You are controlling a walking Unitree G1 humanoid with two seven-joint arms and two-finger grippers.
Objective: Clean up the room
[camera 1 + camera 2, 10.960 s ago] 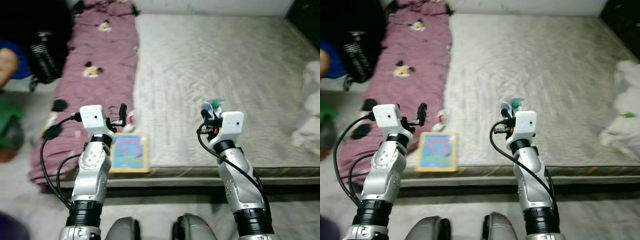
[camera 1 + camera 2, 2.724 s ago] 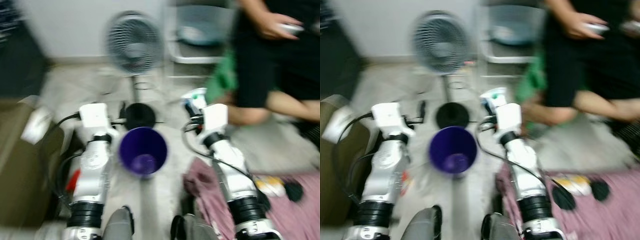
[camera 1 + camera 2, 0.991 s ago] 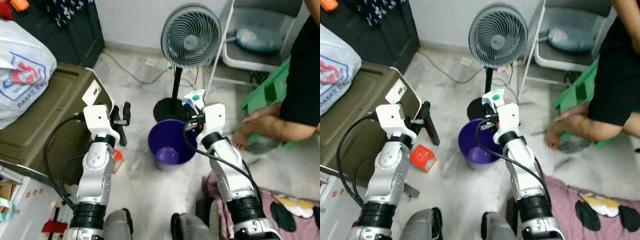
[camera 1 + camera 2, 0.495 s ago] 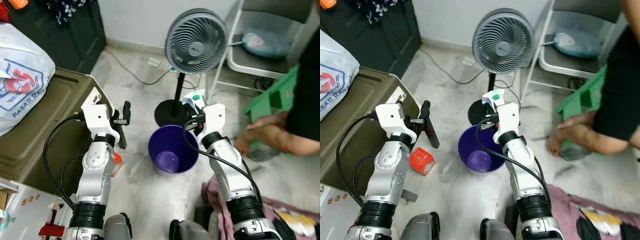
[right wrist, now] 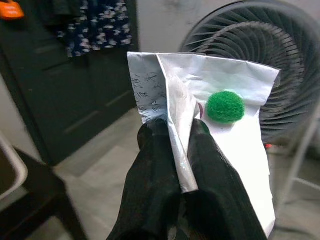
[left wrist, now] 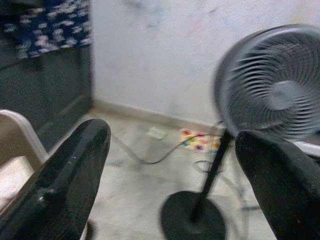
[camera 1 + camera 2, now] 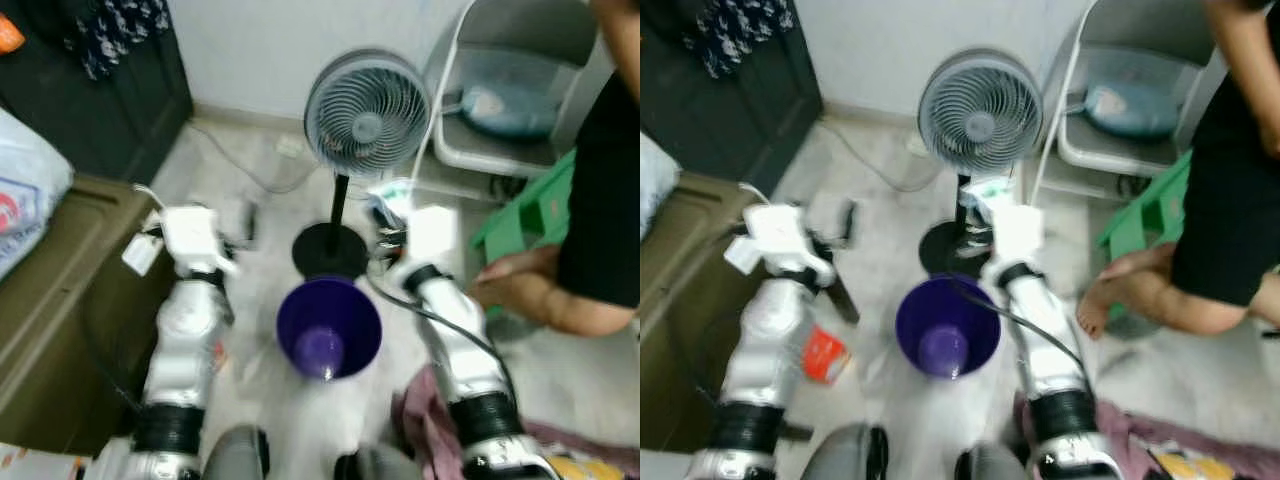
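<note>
Purple plastic bucket [image 7: 329, 328] sits on the pale stone floor [image 7: 250, 190] right between my two arms. I can see a round shape at its bottom, but I cannot tell what it is. Just past the bucket stands a grey floor fan [image 7: 367, 113] on a black round base, and behind the fan is a white wall.

My right gripper [image 5: 175, 132] is up above the far rim of the bucket, near the fan's pole. Its two black fingers are pressed together on a white crumpled paper wrapper with a green fuzzy dot [image 5: 215, 107], and the wrapper sticks up out of them.

My left gripper [image 6: 172, 137] is out over the floor to the left of the bucket, and its fingers are spread wide with nothing between them.

On the right, a person in black clothes [image 7: 1230, 170] is crouching beside a green plastic stool [image 7: 1145, 215]. On the left is a brown storage box [image 7: 50, 300]. The head views are a bit blurry.
</note>
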